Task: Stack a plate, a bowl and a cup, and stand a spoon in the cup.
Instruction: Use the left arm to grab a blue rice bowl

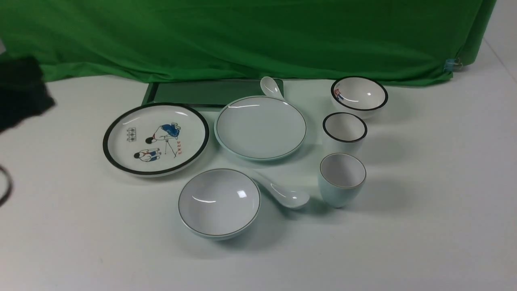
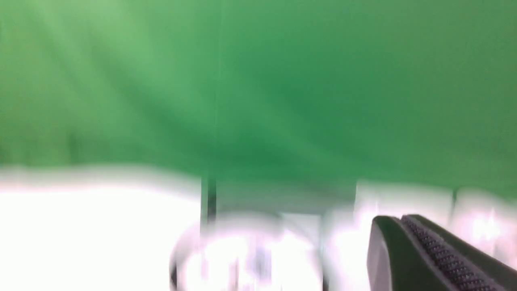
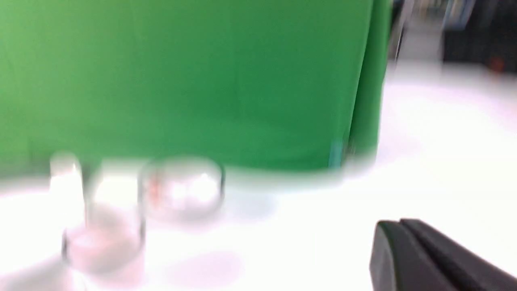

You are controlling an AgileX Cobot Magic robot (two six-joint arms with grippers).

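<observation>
The pale blue-green plate (image 1: 260, 127) lies mid-table. The pale blue-green bowl (image 1: 219, 202) sits in front of it. The pale egg-shaped cup (image 1: 342, 178) stands upright to the right. A white ceramic spoon (image 1: 287, 195) lies between bowl and cup, scoop up. My left gripper (image 2: 400, 220) is shut and empty, well left of the dishes; the wrist view is motion-blurred. Part of the left arm (image 1: 20, 93) shows as a dark blur at the front view's left edge. My right gripper (image 3: 398, 224) is shut and empty, above bare table right of the dishes, outside the front view.
A white plate with black rim and cartoon figures (image 1: 156, 138) lies left of the plate. A black-rimmed white bowl (image 1: 359, 95) and cup (image 1: 344, 129) stand at the back right. A second white spoon (image 1: 271, 87) lies behind the plate by a dark green tray (image 1: 202, 93). Green cloth (image 1: 242, 36) behind.
</observation>
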